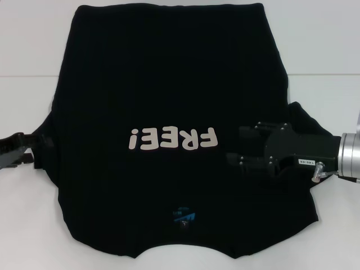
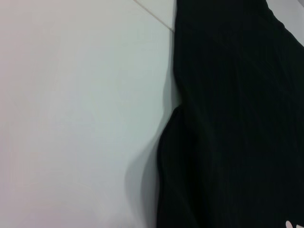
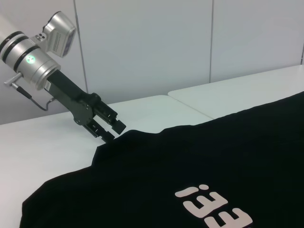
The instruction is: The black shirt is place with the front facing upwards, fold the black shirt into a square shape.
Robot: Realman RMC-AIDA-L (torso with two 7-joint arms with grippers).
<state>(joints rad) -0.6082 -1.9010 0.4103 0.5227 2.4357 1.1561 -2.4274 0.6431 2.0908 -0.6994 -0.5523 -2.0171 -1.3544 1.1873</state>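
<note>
white table [image 1: 34, 34] | seam between tabletops [image 3: 167, 96] | pale wall panels [image 3: 142, 42]

Black pincer [image 1: 239, 145] heads on silver cylindrical wrists.

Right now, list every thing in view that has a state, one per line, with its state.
black shirt: spread flat on the table, front up, "FREE!" lettering showing, both sleeves sticking out at the sides.
left tool: at the shirt's left edge, jaws apart, low at the cloth.
right tool: over the shirt's right side, jaws apart, nothing between them.
table: white, bare around the shirt.
</note>
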